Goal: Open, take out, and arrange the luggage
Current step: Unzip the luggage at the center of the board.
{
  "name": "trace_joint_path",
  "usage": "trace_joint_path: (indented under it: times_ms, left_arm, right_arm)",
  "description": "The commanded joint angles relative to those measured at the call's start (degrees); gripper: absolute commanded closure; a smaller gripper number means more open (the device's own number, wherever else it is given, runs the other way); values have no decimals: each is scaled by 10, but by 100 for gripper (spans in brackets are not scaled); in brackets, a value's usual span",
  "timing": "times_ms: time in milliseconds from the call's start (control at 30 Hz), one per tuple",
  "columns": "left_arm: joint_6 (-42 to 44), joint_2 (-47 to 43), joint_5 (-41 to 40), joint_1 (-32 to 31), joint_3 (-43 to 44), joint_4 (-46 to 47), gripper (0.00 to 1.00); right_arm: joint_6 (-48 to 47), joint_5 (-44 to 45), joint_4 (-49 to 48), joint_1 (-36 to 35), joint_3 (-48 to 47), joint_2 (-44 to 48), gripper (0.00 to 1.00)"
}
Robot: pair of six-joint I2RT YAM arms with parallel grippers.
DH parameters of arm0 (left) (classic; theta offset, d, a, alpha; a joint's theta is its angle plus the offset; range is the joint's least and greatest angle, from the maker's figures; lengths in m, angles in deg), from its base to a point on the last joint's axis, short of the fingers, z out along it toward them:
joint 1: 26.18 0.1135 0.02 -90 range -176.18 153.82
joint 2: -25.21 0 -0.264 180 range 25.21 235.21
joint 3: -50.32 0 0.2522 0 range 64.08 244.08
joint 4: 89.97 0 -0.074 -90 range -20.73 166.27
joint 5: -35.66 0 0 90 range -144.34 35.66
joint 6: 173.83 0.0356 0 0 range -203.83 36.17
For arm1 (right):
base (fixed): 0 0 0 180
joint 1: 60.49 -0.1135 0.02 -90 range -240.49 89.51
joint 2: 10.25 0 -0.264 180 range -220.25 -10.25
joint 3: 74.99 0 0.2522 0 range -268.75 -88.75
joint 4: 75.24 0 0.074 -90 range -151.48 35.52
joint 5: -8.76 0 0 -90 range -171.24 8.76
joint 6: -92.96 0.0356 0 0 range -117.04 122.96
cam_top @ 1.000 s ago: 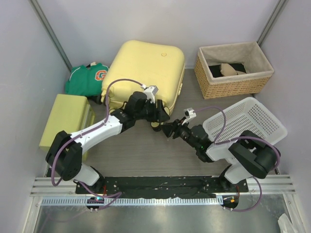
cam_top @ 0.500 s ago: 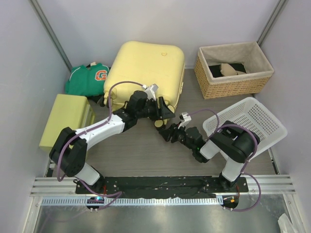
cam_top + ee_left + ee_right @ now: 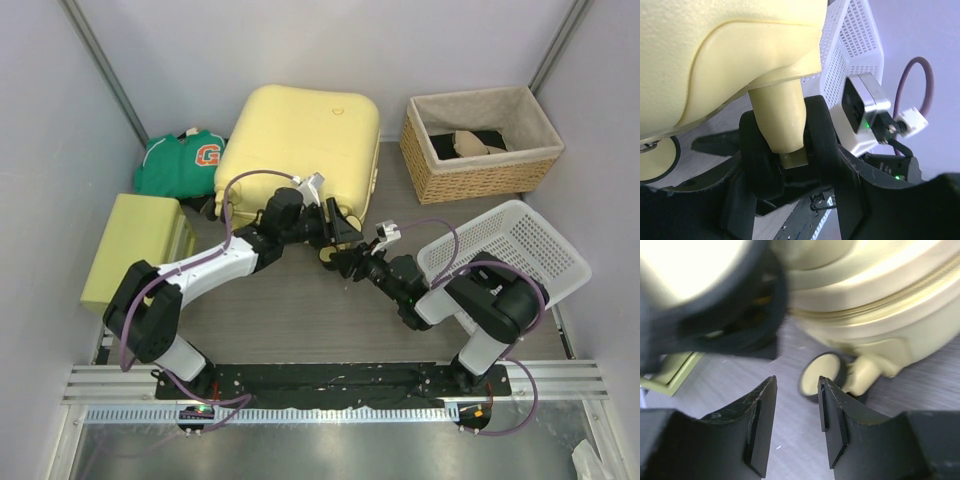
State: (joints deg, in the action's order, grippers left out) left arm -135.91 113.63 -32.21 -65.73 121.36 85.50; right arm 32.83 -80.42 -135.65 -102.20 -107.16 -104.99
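The shut luggage [image 3: 300,140] lies just past both jaws. The left jaws, half open, pinch its yellow leg [image 3: 781,117]. The right jaws gape a bit, empty, 1 wheel [image 3: 820,376] ahead. Opening seems the step; next, reach the zip [image 3: 890,299].

One mark is picked out in the top view: a big capital G [image 3: 208,155], orange, printed on the green shirt [image 3: 168,168]. Only that single letter is made out; whether more lettering stands beside it cannot be told, the cloth being crumpled. In both wrist views nothing legible is caught, and no other word, brand or number can be read anywhere
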Motion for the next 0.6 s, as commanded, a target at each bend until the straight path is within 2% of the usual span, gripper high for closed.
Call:
trace_joint_path:
  times_ms: [0,167,567]
  left_arm:
    - [-31,-12,42,-4,25,156,100]
    - [-42,-11,37,-6,26,166,100]
    - [-84,25,27,-38,48,220,100]
  right_arm:
    - [5,-23,-214,34,-27,-40,54]
    - [3,-65,-215,44,-51,-52,54]
    - [-13,-64,-215,53,-58,-41,54]
